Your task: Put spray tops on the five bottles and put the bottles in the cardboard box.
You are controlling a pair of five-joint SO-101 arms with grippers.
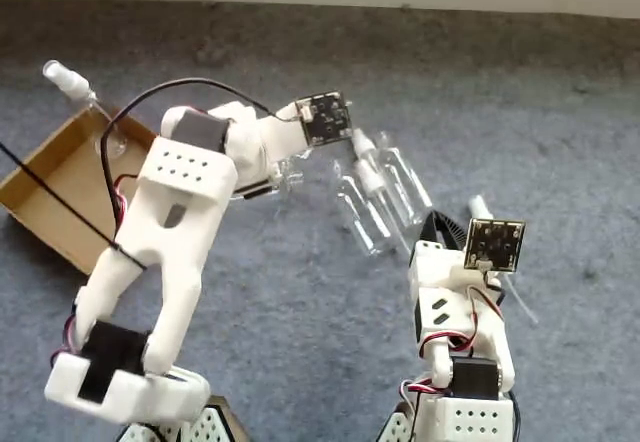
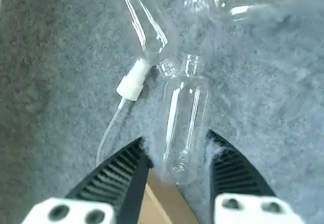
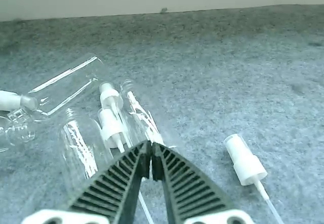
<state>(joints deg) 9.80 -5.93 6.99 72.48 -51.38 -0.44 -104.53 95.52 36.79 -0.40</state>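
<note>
While the left hand hangs open over the grey tabletop, a clear uncapped bottle lies between its fingers, neck pointing away. Just past one fingertip a white spray top lies against a second bottle, its thin tube trailing back toward the hand. The right hand is closed, fingertips pressed together, with a loose spray top beside it. The cardboard box sits partly under the left hand.

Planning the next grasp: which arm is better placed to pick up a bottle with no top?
Left. The left pincer is open, astride the topless bottle lying flat. The right pincer is shut, holding no bottle.
</note>
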